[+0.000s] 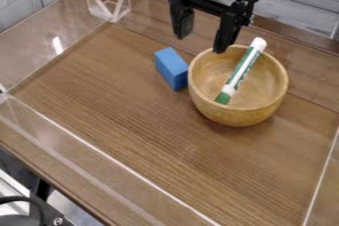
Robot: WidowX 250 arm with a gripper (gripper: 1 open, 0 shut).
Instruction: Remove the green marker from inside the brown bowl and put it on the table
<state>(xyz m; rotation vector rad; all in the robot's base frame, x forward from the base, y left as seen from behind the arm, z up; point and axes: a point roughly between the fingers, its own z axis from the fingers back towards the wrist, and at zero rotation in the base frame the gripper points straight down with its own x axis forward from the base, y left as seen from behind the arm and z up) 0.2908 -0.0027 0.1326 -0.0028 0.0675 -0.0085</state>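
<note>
- Right of centre on the worktop (pixel 146 141): brown bowl (pixel 239 109), upright.
- Green marker (pixel 241 71) lies inside the bowl, leaning from the floor up over the far rim, one end projecting beyond it.
- End effector (pixel 209 34) hangs pointing down above the bowl's far-left rim, fingers spread wide, grasping nothing, clear of the marker.
- Blue block (pixel 171 67) sits just beside the bowl's left side.
- Clear acrylic walls (pixel 79 131) border the worktop.

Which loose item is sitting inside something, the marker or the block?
The green marker: it leans inside the brown bowl. The blue block lies on the table beside it.
</note>
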